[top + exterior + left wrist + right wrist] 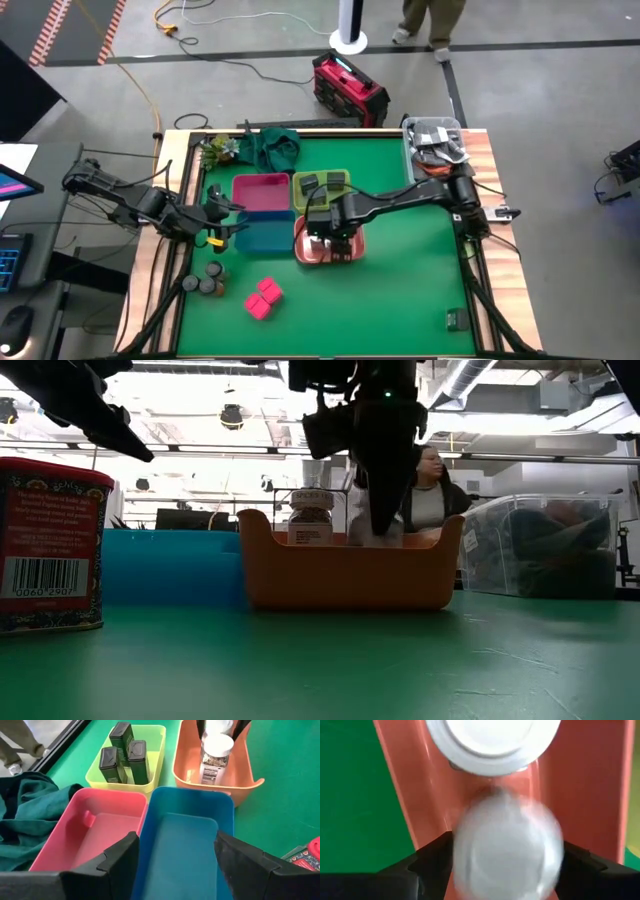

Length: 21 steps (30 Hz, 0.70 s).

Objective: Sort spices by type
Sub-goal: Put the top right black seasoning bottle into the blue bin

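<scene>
My right gripper point(330, 237) points down into the orange bin point(350, 565), open, with a white-topped round jar point(505, 850) between its fingers, blurred in the right wrist view. A second white-topped jar point(215, 757) stands upright on the bin's floor beside it. Three dark grey square jars point(125, 752) lie in the yellow-green bin point(320, 183). Grey round jars point(205, 282) and pink square packets point(263, 297) rest on the green mat at the near left. My left gripper point(175, 870) hovers open above the blue bin point(187, 835), with nothing between its fingers. My right gripper has the white-topped jar's lid point(505, 850) between its two fingers point(432, 855), which come from above and point down. The jar fills nearly the whole gap. Whether the fingers touch it, I cannot tell, because the jar is blurred.
A pink bin point(262, 193) sits beside the blue bin. A green cloth point(272, 145) and a small plant point(218, 150) lie at the far edge, a clear tub point(435, 140) at the far right. A person point(430, 495) sits beyond the table.
</scene>
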Motion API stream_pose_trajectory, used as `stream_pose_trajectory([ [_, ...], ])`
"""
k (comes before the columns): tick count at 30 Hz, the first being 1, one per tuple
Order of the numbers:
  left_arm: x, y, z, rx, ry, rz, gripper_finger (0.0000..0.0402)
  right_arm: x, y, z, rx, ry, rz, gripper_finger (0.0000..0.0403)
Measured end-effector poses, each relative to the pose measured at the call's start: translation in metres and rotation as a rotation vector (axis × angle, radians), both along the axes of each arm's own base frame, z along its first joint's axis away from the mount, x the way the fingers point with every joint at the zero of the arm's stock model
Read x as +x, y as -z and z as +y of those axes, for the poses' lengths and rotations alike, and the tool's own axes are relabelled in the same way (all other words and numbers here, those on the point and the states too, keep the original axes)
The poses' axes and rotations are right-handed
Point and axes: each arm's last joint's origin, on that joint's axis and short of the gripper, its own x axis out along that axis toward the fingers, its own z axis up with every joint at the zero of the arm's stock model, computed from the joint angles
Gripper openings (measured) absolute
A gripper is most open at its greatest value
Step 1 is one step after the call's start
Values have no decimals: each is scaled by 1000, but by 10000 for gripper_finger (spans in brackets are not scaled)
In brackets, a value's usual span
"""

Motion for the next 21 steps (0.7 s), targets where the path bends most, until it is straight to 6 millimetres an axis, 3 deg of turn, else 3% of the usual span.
stream_pose_trajectory([
  [8,0,-1,0,-1,1,-7,245,-6,-22,-2,7,12,-60,321],
  [14,0,-1,0,-3,0,-8,245,-31,-58,1,-38,105,-3,322],
  [21,0,-1,0,-15,-3,-11,245,-64,-71,47,-50,229,95,321],
])
